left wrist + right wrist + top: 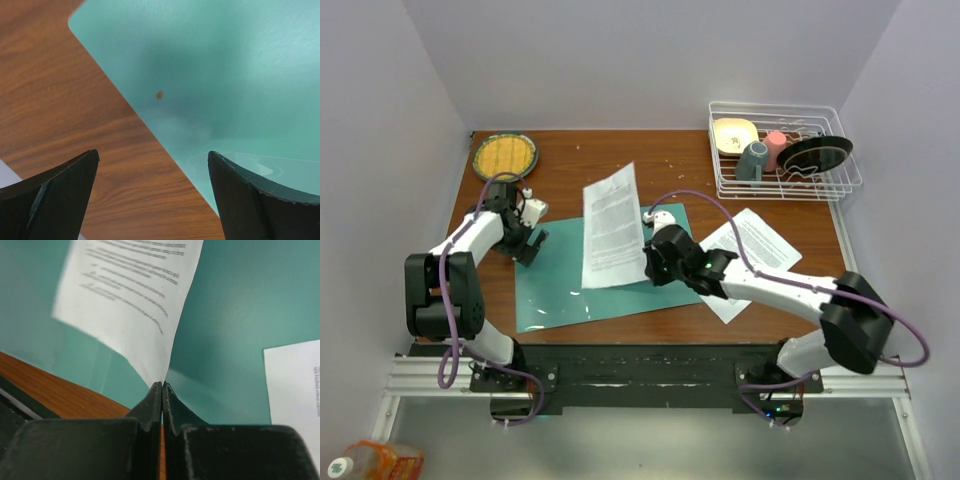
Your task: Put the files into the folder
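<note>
The teal folder (560, 285) lies flat on the wooden table. A white printed sheet (612, 225) hangs over it, held at its near right corner by my right gripper (653, 262), which is shut on it. In the right wrist view the sheet (135, 295) rises from the closed fingertips (161, 386) above the folder (240, 305). More sheets (755, 255) lie on the table at the right. My left gripper (532, 245) is open and empty at the folder's far left corner; in the left wrist view its jaws straddle the folder edge (210, 90), and the clear sleeve (270, 167) shows.
A wire dish rack (782, 150) with plates and cups stands at the back right. A round woven mat (504, 156) lies at the back left. Walls close in the table on three sides.
</note>
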`<state>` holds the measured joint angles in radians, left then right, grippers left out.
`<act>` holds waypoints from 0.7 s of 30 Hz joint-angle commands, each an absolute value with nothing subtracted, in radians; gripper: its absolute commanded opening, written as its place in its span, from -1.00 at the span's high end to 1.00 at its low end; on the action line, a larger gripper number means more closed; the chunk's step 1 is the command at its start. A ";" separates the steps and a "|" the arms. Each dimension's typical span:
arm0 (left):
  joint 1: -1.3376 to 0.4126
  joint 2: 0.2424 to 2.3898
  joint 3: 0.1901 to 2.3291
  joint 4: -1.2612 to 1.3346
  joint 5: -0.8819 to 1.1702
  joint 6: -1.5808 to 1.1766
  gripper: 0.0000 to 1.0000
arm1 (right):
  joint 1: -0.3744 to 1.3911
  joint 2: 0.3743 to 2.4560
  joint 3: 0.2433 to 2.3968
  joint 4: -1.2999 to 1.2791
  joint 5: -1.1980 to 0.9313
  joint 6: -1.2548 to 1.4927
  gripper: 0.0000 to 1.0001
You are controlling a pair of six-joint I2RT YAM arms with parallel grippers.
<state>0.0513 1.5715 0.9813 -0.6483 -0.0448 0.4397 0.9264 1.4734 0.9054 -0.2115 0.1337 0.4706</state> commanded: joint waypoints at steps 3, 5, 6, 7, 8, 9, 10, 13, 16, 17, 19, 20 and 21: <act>0.055 1.580 0.983 -0.598 -0.078 0.462 -0.90 | 0.951 1.370 0.916 -0.083 0.209 0.425 1.00; 0.054 1.578 1.035 -0.627 -0.014 0.437 -0.89 | 0.960 1.390 0.923 -0.087 0.186 0.422 1.00; 0.052 1.572 1.054 -0.655 0.000 0.431 -0.89 | 0.969 1.390 0.922 -0.086 0.186 0.420 1.00; 0.051 1.563 1.081 -0.667 0.058 0.425 -0.89 | 0.982 1.388 0.919 -0.083 0.184 0.417 1.00; 0.048 1.559 1.092 -0.673 0.073 0.419 -0.89 | 0.985 1.385 0.914 -0.083 0.175 0.416 1.00; 0.043 1.557 1.098 -0.686 0.083 0.420 -0.89 | 0.986 1.384 0.914 -0.083 0.166 0.413 1.00; 0.035 1.557 1.098 -0.686 0.083 0.419 -0.89 | 0.991 1.381 0.916 -0.086 0.158 0.410 1.00; 0.031 1.575 1.072 -0.664 0.054 0.428 -0.89 | 1.000 1.365 0.930 -0.107 0.130 0.388 1.00; 0.032 1.588 1.051 -0.650 0.055 0.430 -0.88 | 1.015 1.342 0.942 -0.130 0.123 0.371 1.00; 0.032 1.585 1.049 -0.649 0.063 0.425 -0.88 | 1.017 1.336 0.946 -0.141 0.124 0.365 1.00; 0.031 1.575 1.060 -0.661 0.104 0.417 -0.88 | 1.025 1.338 0.945 -0.143 0.118 0.365 1.00; 0.026 1.575 1.068 -0.673 0.121 0.410 -0.88 | 1.023 1.347 0.939 -0.138 0.109 0.373 1.00; 0.020 1.571 1.077 -0.696 0.136 0.405 -0.88 | 1.026 1.368 0.934 -0.135 0.100 0.377 1.00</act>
